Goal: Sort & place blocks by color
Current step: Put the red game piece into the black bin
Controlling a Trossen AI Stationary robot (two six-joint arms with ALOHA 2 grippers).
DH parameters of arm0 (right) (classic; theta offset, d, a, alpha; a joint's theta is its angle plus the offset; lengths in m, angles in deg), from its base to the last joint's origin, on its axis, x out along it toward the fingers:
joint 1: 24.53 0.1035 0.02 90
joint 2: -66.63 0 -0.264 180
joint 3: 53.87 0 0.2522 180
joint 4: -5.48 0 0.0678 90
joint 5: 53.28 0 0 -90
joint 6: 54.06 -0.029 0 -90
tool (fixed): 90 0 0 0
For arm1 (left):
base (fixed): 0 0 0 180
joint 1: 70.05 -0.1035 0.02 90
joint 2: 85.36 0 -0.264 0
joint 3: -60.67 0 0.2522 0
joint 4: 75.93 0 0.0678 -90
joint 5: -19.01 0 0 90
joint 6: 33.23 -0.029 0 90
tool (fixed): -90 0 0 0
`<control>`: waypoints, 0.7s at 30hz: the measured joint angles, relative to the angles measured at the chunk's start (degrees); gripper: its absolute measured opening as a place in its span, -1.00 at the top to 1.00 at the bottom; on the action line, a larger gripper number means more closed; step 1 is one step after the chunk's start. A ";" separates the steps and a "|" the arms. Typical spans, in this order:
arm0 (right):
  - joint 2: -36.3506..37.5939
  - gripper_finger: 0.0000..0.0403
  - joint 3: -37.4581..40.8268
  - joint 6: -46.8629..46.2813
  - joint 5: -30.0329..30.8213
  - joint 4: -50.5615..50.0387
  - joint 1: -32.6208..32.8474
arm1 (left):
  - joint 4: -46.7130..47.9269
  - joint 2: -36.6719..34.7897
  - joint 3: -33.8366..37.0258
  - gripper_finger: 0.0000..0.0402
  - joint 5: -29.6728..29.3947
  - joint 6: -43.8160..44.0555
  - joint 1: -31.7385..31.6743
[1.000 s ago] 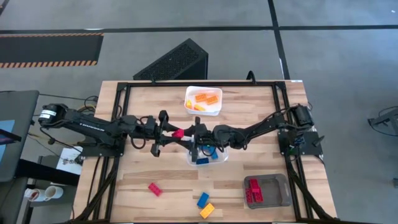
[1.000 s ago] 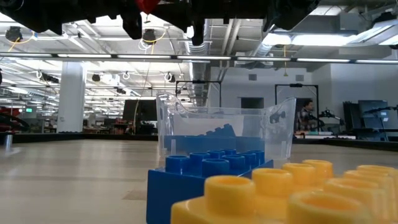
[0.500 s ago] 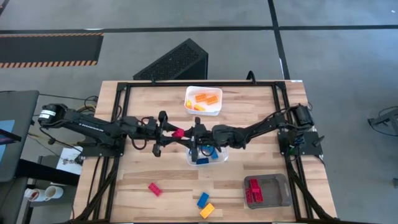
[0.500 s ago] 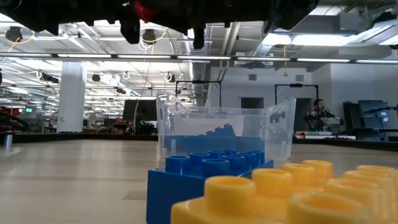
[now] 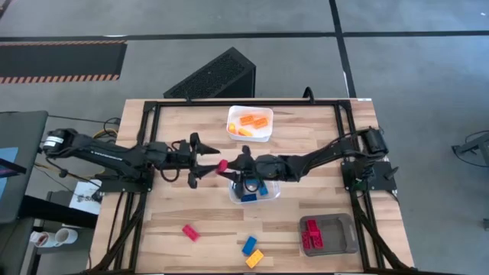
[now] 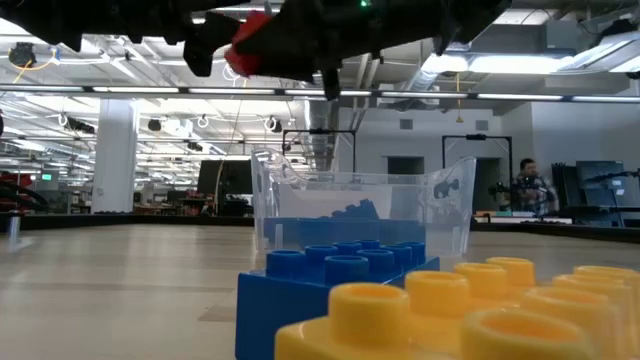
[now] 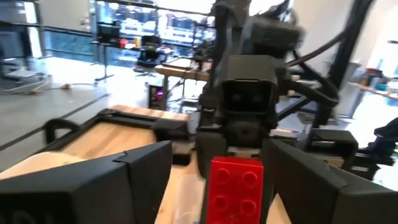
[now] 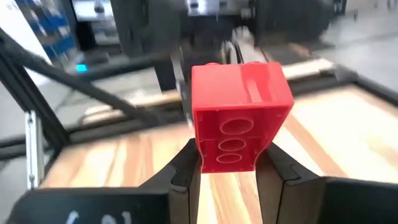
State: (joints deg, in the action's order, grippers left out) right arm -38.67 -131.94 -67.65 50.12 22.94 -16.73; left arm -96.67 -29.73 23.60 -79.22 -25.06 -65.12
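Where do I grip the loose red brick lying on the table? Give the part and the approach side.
Grip the loose red brick across its two long sides, mid-length, coming straight down from above. It lies flat, turned diagonally on the table, with nothing beside it, so both long sides look free; turn the jaws to match its angle.

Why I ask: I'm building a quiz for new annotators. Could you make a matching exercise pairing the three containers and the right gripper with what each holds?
Column one:
1. white tray
2. clear bin
3. grey tray
4. right gripper

Column two:
A. several red blocks
B. a single red block, held in the air
C. orange blocks
D. blue blocks

Pairs: 1-C, 2-D, 3-A, 4-B.
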 joint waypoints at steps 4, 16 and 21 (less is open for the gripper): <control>5.25 0.46 -0.02 -2.45 0.20 -15.53 0.51 | 3.87 -3.00 0.03 -0.33 -3.25 0.00 0.00; 23.66 0.46 -0.04 -24.84 0.12 -61.98 13.53 | 6.95 -3.75 0.04 -0.39 -3.59 1.60 0.02; 26.59 0.46 -0.04 -41.60 -3.26 -72.76 24.02 | 6.97 -3.77 0.04 -0.39 -3.59 2.08 0.02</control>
State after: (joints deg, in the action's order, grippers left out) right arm -12.08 -131.99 -109.26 46.86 -49.82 7.29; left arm -89.70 -33.50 23.64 -82.81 -22.99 -65.10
